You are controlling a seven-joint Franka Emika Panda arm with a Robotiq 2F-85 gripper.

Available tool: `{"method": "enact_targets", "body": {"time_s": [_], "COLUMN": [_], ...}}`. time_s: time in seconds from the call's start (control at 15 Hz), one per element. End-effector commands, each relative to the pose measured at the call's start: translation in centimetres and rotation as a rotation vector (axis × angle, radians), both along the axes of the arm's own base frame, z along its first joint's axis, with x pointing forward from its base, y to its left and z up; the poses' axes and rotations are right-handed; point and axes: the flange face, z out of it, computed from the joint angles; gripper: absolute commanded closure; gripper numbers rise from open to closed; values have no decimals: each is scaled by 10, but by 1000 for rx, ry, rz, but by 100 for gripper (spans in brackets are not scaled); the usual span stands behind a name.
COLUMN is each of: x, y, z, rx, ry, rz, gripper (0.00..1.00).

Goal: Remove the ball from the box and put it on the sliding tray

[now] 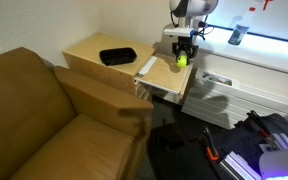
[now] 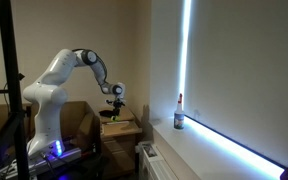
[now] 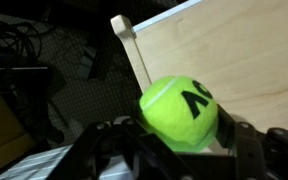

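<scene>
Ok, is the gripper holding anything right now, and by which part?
Yes: the gripper is shut on the ball, its fingers pressing opposite sides across the ball's middle, above the sliding tray.

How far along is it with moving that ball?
Done: the ball is out of the box, which looks empty. In hand: the gripper is shut on the ball and holds it over the tray; the wrist view shows wood right behind it. Left: lower it onto the tray and let go.
</scene>
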Motion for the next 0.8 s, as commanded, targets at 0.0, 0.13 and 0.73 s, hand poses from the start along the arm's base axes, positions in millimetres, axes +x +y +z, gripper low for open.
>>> {"method": "enact_targets", "body": {"time_s": [0.0, 0.13, 0.73], "x": [1, 1, 18], "y": [-3, 3, -30], "z": [0, 0, -51], "rx": [-2, -3, 61], "ry": [-1, -3, 269], "rz": [-3, 1, -66], "gripper": [31, 31, 56]}}
